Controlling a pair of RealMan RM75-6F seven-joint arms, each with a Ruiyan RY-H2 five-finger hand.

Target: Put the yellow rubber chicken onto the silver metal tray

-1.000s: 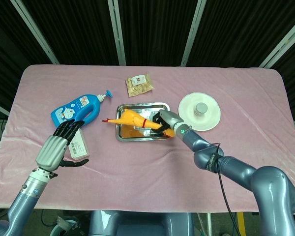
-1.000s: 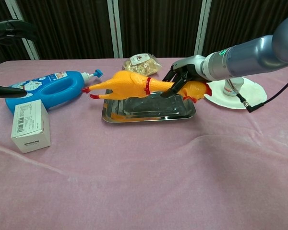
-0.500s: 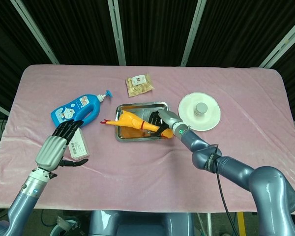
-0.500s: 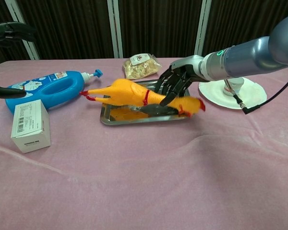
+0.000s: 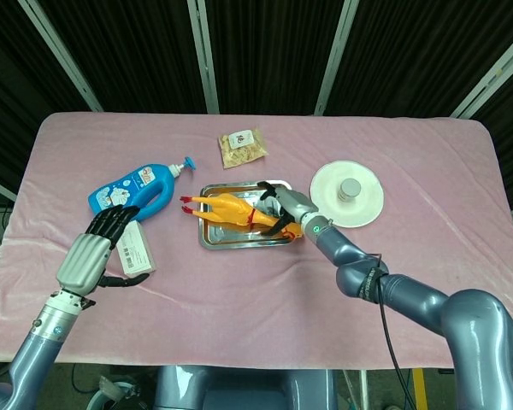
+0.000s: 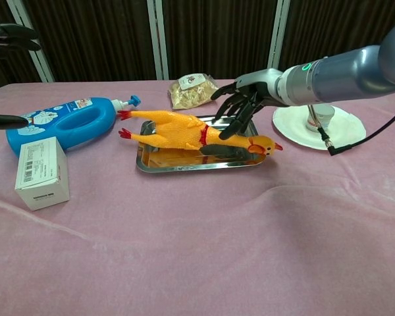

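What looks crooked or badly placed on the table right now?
The rubber chicken lies on the tray but does not fit: its red feet stick out past the left rim and its head hangs over the right rim. The right hand, fingers spread, hovers above its neck.

Pretty even lighting all round, seemingly from overhead, so the pink tabletop (image 5: 265,265) is shown bright while the black curtains behind are left almost featureless. Shadows are kept short and soft; a small dark one is cast under the right hand (image 6: 240,105) onto the silver metal tray (image 6: 184,162). A warm yellow reflection is picked up on the tray floor, and mild glare is seen along its rim and on the arm casing. Both views are kept reasonably sharp. Some bending of straight lines can be noticed toward the far corners in the head view.
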